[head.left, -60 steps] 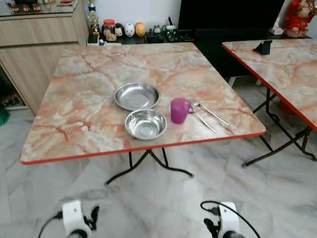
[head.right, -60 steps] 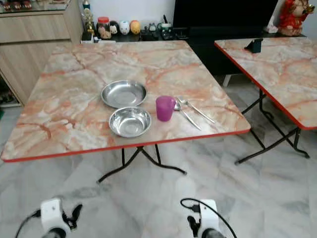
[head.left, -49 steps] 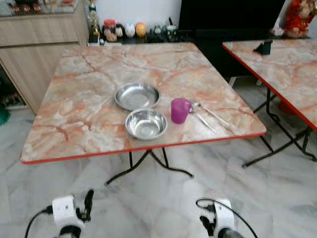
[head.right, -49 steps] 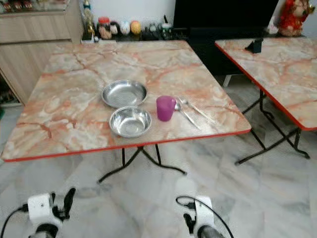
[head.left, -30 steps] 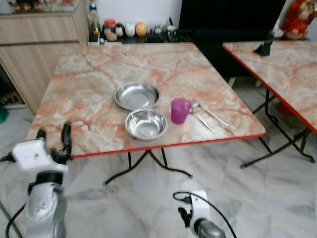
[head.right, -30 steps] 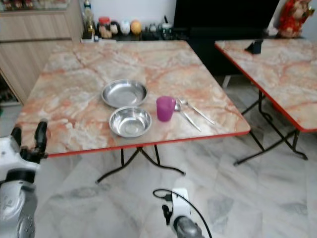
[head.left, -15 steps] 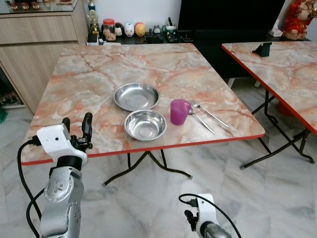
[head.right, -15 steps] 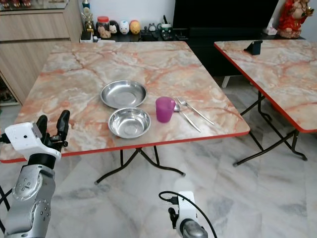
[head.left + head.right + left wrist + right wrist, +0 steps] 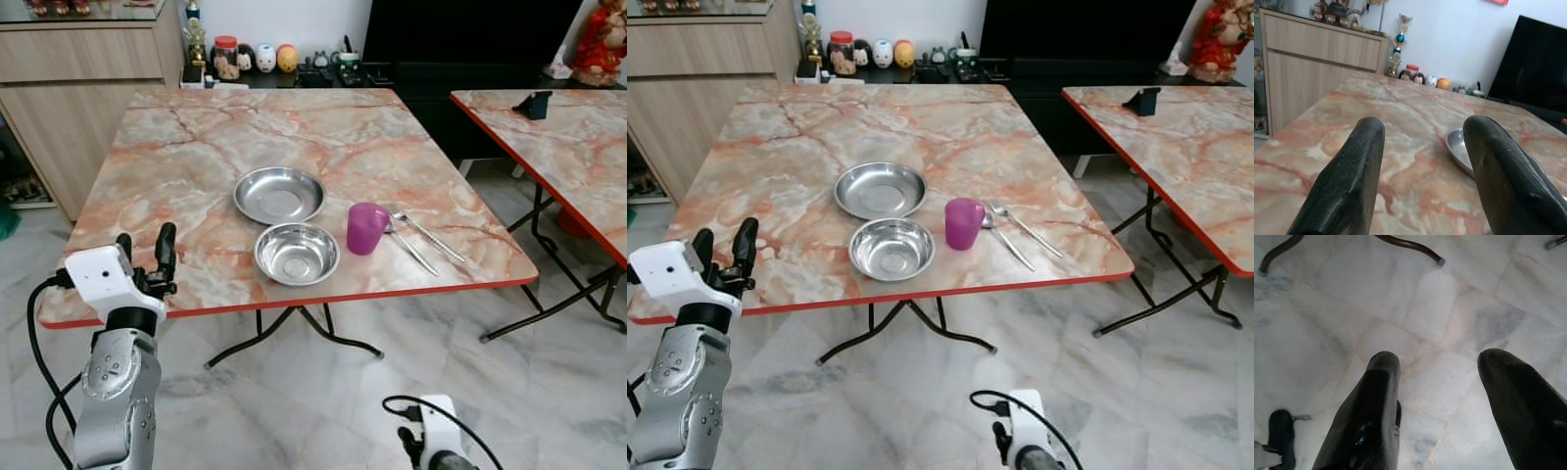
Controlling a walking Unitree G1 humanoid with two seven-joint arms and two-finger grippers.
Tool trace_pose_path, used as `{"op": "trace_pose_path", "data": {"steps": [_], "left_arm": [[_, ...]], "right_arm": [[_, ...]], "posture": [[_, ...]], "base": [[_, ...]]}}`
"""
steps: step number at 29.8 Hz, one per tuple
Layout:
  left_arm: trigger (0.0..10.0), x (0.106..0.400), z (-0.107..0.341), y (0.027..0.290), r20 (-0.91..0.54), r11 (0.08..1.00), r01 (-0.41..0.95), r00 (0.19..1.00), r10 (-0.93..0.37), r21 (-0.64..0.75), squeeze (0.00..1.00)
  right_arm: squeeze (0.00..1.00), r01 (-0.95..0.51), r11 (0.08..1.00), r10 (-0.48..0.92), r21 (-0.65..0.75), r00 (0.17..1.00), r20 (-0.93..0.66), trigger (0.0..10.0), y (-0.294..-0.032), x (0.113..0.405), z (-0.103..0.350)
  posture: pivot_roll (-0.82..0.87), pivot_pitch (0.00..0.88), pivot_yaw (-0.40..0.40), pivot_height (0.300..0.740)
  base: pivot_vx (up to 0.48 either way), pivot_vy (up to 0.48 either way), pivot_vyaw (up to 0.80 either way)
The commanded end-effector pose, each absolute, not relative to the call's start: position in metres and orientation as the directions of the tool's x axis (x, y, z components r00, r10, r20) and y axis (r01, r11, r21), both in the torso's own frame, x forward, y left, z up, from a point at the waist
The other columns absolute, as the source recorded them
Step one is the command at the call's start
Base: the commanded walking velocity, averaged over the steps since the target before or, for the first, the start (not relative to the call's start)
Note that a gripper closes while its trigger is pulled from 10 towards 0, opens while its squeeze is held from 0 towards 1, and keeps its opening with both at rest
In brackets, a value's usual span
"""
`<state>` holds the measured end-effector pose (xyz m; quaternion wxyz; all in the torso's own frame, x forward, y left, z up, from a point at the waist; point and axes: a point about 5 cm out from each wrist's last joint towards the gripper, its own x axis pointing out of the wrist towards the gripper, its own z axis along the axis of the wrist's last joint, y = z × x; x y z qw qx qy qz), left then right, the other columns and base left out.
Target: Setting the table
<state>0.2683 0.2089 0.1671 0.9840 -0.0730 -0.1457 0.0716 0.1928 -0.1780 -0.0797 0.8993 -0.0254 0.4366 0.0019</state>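
Left eye view first: I see the marble table with a steel plate near its middle and a steel bowl just beside it at 6 o'clock. A purple cup stands at 3 o'clock of the bowl, and a spoon and fork lie just past it toward 3 o'clock. My left gripper is raised at the table's near edge, about 9 o'clock of the bowl, fingers spread and holding nothing. A second table stands well apart at 3 o'clock.

Right eye view: same layout; my right arm hangs low over the floor.

Left wrist view: both fingers stand wide apart, empty, with the plate's rim between them.

Right wrist view: the right gripper is spread wide, empty, pointing at floor tiles.
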Motion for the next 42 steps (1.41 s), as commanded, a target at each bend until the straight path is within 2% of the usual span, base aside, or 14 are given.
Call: {"op": "trace_pose_path", "data": {"steps": [1,6,42], "left_arm": [[10.0,0.270,0.172,0.209,0.288,0.977,-0.117,0.943,0.166,-0.180,0.00],[10.0,0.271,0.177,0.209,0.304,0.977,-0.112,0.939,0.164,-0.184,0.00],[10.0,0.275,0.183,0.204,0.324,0.974,-0.095,0.933,0.158,-0.204,0.00]], "right_arm": [[0.00,-0.019,0.999,-0.021,-0.041,0.623,-0.782,10.0,-0.178,0.195,-0.078],[0.00,-0.009,1.000,-0.011,-0.021,0.631,-0.776,10.0,-0.177,0.193,-0.079],[0.00,-0.049,0.999,0.026,-0.006,0.629,-0.777,10.0,-0.174,0.195,-0.078]], "posture": [[0.00,0.000,-0.065,0.719],[0.01,0.000,-0.067,0.719],[0.01,0.000,-0.070,0.719]], "base": [[0.240,0.000,0.00],[0.164,0.000,0.00],[0.365,0.000,0.00]]}}
